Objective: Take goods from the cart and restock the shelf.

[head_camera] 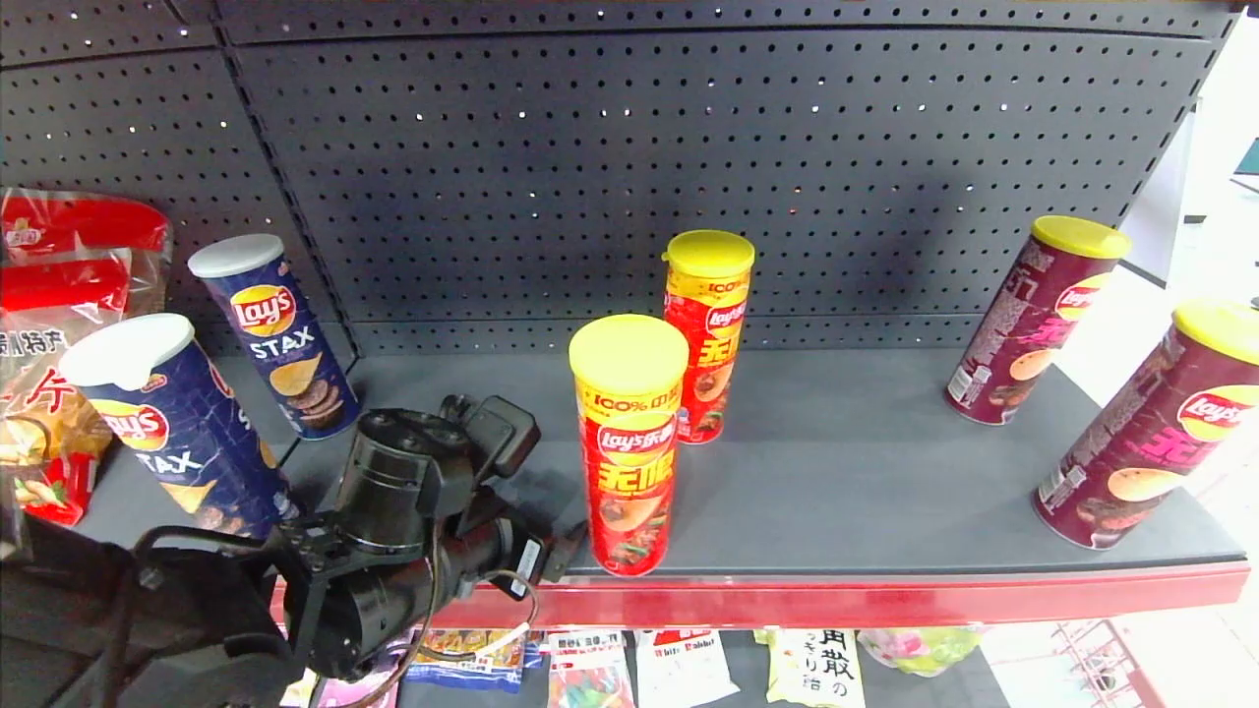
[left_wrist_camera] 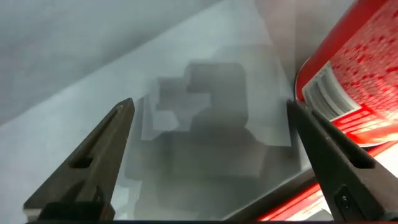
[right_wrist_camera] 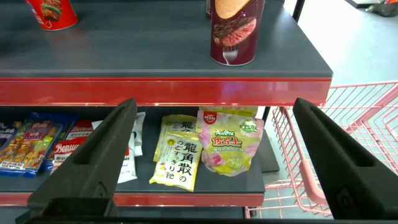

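Left gripper [left_wrist_camera: 210, 106]: fingers spread wide, nothing held between them. It sits low over the front of the shelf [head_camera: 836, 462], at the shelf's left-centre. One finger [left_wrist_camera: 329, 155] lies just beside the base of the front red can [head_camera: 629, 442]; whether it touches the can cannot be told.

Right gripper [right_wrist_camera: 214, 102]: likewise spread wide and empty. It hangs in front of the shelf's red front lip [right_wrist_camera: 161, 90], facing the lower shelf [right_wrist_camera: 124, 199], and is apart from all goods.

Goods on the shelf, all upright:
- The front red can, yellow-lidded, stands near the front edge.
- The rear red can [head_camera: 708, 334] stands behind it, close to the pegboard panel [head_camera: 689, 147].
- Two blue cans [head_camera: 275, 334] with white lids stand at the left, one ahead of the other.
- Two maroon cans [head_camera: 1033, 320] with yellow lids stand at the right, well apart from the red pair. The nearer one is at the front right corner.

Snack bags [head_camera: 59, 295] are stacked at the far left, beside the blue cans. Flat packets [right_wrist_camera: 180, 152] lie on the lower shelf. Part of the pink wire cart [right_wrist_camera: 348, 143] shows to the right of the shelf unit, below the top shelf level.
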`<state>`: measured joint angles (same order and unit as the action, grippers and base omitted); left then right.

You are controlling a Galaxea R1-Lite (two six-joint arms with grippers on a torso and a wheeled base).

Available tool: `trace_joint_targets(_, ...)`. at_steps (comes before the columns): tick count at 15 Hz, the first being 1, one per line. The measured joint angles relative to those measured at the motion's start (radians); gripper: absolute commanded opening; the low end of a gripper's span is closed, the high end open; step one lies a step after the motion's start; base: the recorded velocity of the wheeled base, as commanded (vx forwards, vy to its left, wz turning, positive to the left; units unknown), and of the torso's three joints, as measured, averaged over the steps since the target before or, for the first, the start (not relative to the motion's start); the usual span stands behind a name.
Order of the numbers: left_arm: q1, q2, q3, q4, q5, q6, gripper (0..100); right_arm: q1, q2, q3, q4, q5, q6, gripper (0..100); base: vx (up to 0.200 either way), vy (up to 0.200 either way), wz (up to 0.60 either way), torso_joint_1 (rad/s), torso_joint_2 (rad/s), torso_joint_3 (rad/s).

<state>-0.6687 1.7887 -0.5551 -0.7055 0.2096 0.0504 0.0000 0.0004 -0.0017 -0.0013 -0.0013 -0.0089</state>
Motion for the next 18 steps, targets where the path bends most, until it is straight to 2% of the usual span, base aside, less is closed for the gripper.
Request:
trace_joint_targets(6, -0.007, 0.042, -0.067, 0.000, 0.001, 0.000, 100, 0.000, 0.000, 0.000, 0.000, 0.000, 0.000, 100, 0.000, 0.000, 0.00, 0.000, 0.00, 0.000)
trace_joint_targets(18, -0.037, 0.092, -0.140, 0.001, 0.003, 0.001, 100, 0.000, 0.000, 0.000, 0.000, 0.001, 0.000, 100, 0.000, 0.000, 0.00, 0.000, 0.00, 0.000)
